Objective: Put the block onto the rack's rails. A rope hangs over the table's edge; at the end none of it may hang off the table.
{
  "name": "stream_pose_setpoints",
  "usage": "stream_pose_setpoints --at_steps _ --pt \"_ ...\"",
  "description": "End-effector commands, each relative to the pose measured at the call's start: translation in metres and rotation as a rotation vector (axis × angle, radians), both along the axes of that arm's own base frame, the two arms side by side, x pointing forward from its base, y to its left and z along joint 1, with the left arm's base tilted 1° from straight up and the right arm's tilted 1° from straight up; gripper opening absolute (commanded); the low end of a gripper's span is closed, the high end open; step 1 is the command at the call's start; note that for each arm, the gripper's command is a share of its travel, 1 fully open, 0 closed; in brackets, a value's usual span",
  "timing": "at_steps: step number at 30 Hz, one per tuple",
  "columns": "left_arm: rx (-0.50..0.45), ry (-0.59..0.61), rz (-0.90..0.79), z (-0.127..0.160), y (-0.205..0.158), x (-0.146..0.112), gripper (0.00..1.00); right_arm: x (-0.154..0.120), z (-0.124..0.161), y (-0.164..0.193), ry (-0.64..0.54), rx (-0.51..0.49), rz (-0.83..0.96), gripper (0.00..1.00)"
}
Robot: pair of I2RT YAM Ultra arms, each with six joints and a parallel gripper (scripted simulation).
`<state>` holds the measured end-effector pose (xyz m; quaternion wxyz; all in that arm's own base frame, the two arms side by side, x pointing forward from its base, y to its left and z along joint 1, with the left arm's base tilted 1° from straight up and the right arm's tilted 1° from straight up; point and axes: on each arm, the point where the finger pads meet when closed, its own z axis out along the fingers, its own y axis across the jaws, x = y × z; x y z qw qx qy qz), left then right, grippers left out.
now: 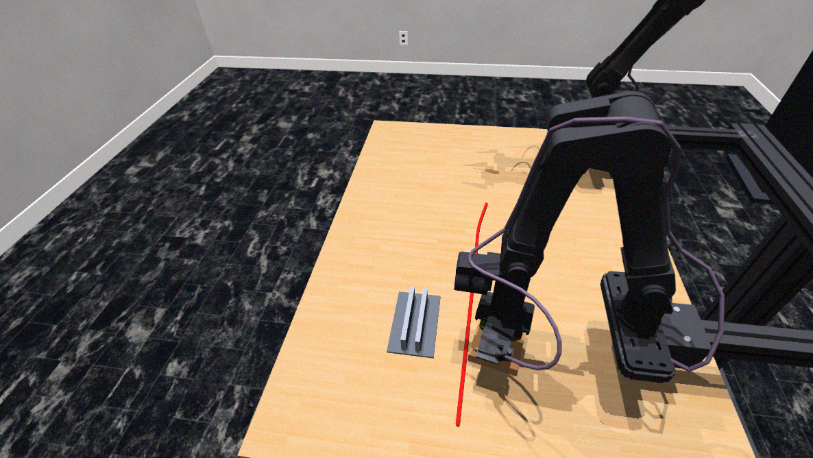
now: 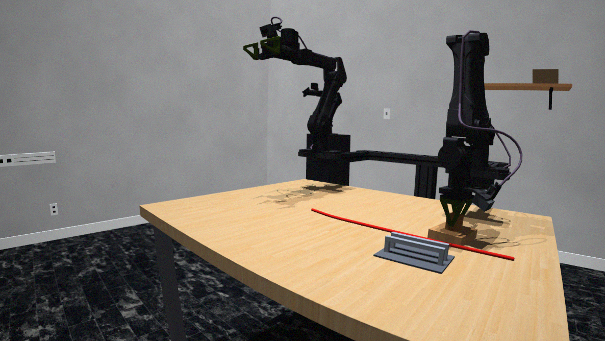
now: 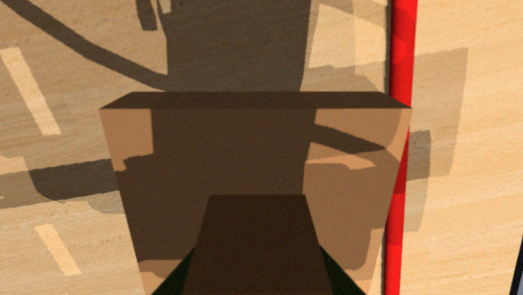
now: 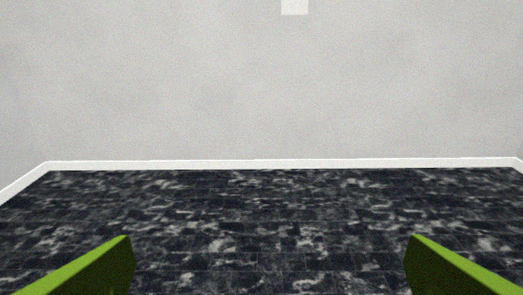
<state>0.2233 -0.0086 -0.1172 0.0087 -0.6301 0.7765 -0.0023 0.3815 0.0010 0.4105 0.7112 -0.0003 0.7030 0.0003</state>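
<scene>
The brown block [image 2: 444, 237] [image 3: 221, 155], a flat base with an upright knob, stands on the table. My left gripper [image 2: 454, 223] [image 3: 257, 256] points down and is shut on the block's knob. The grey rack [image 1: 396, 330] [image 2: 402, 259] has two parallel rails on a flat plate. The red rope [image 1: 461, 387] [image 2: 363, 223] [image 3: 394, 221] lies nearly straight on the table between block and rack, close along the block's side; whether they touch I cannot tell. Both rope ends show on the table. My right gripper [image 2: 256, 44] [image 4: 268, 249] is open and empty, high above the table.
The wooden table [image 1: 369, 187] [image 2: 236, 224] has its front edge beyond the rack, away from the arm bases. The left arm's cable loops beside its wrist. In the top view the left arm covers most of the block.
</scene>
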Motion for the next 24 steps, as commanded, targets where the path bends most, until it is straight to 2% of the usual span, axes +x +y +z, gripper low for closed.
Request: stream_pose_setpoints --at_steps 1,8,19,24 --pt "0.013 -0.004 -0.010 0.002 0.000 -0.002 0.00 -0.013 0.041 0.005 -0.102 -0.006 0.017 1.00" --pt "0.009 -0.060 -0.013 0.021 -0.003 0.022 0.00 -0.013 0.041 0.005 -0.102 -0.006 0.018 1.00" --pt "0.010 -0.049 -0.002 0.033 0.000 0.016 0.00 -0.013 0.041 0.005 -0.102 -0.006 0.017 1.00" --pt "0.009 -0.064 -0.006 0.044 -0.002 0.022 0.00 -0.013 0.041 0.005 -0.102 -0.006 0.017 1.00"
